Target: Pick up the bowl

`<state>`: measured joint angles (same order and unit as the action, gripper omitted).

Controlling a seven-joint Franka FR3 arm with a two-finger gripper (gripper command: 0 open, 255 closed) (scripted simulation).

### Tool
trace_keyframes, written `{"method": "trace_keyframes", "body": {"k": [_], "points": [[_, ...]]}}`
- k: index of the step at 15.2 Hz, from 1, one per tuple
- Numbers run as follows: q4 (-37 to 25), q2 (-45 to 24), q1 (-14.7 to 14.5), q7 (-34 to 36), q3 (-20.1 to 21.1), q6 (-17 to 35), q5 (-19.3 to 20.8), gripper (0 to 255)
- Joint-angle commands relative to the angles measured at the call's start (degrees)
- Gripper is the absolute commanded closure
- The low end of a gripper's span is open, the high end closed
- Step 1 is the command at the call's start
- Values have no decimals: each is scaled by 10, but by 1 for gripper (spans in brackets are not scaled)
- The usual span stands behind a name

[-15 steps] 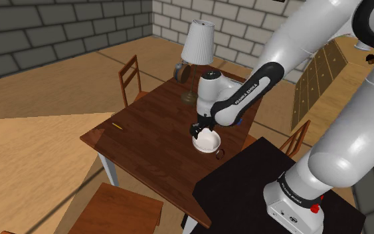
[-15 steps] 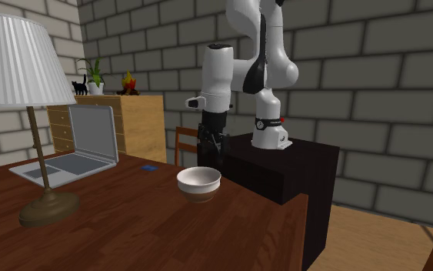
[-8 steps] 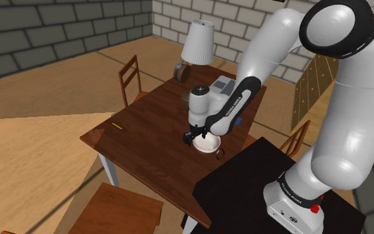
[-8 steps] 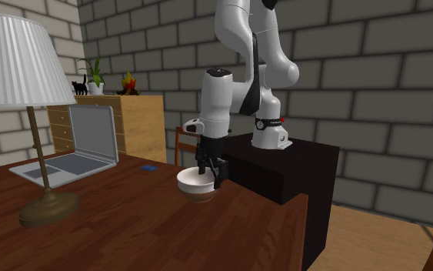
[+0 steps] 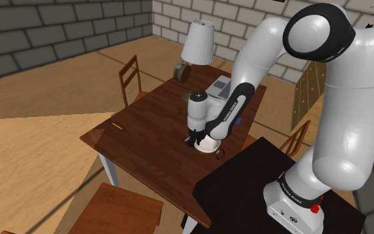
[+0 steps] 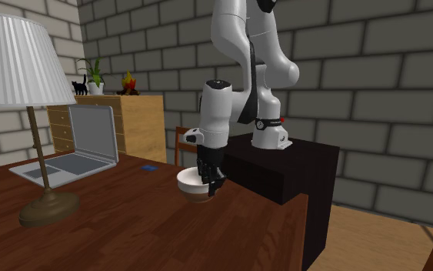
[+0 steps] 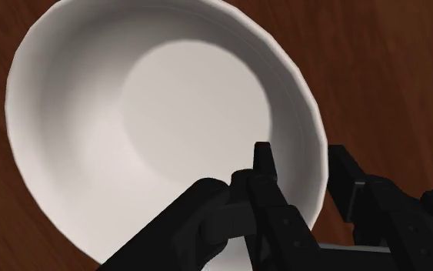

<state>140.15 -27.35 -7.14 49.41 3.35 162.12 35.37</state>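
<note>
White bowl (image 7: 153, 131) on wooden table (image 7: 391, 61), fingers (image 7: 265, 189) astride its rim.

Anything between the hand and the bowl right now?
Nothing: in the wrist view the hand straddles the bowl's rim, one finger inside, one outside.

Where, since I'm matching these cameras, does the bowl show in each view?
Shoulder view: the bowl is mid-picture, near the table edge closest to the stand.
Second exterior view: the bowl is near the centre, in front of the black stand.
Wrist view: the bowl fills the left and centre, its right rim between the fingers.
Shared landmark: the gripper, astride the bowl's rim.
</note>
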Motion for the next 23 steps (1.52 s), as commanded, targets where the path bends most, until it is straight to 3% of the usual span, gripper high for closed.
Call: {"method": "trace_keyframes", "body": {"k": [1, 8, 23], "points": [[-1, -1, 0, 1, -1, 1, 1, 255], [0, 0, 0, 1, 0, 0, 0, 255], [41, 136, 53, -91, 73, -90, -102, 255]]}}
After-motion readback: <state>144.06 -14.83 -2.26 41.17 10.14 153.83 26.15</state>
